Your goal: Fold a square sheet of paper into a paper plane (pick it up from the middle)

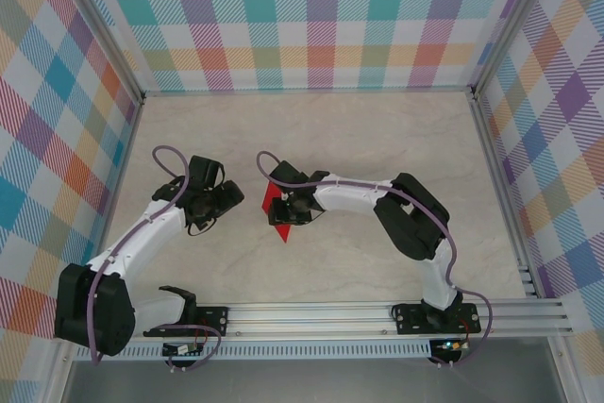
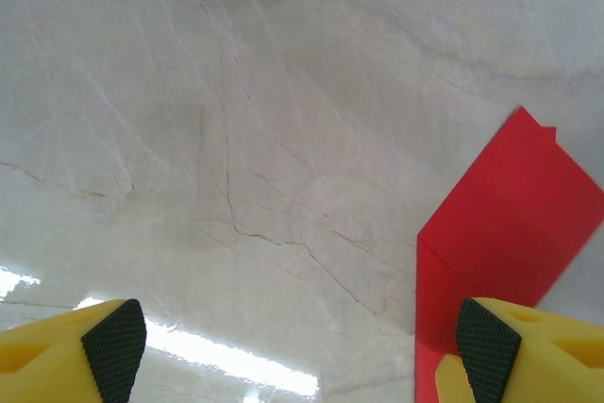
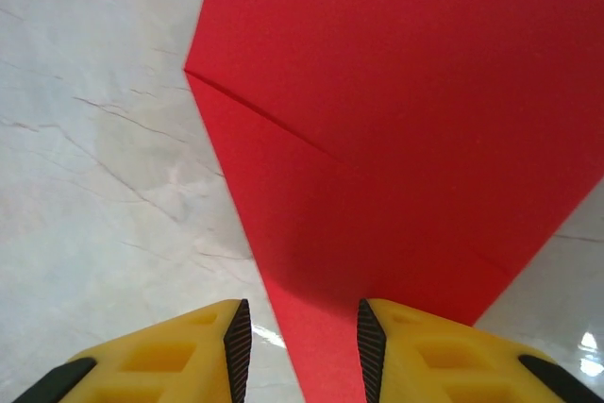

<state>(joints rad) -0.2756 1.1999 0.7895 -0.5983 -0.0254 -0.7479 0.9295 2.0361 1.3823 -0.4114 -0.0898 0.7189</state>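
Note:
The red sheet of paper [image 1: 280, 229] lies flat on the marble table, folded into a shape with a pointed tip toward the near edge. Diagonal creases cross the paper [image 3: 406, 120] in the right wrist view. My right gripper [image 1: 294, 207] hovers over it. The right gripper [image 3: 304, 346] has its jaws narrowed but apart, with the narrow red tip lying between them and bare table beside the left pad [image 3: 238, 342]. My left gripper [image 1: 231, 197] is just left of the paper. The left gripper [image 2: 302, 356] stands wide open over bare table, its right fingertip [image 2: 486, 342] above the paper's edge [image 2: 500, 224].
The marble tabletop [image 1: 377, 139] is walled by checkered panels on the left, back and right. An aluminium rail [image 1: 377, 313] carrying both arm bases runs along the near edge.

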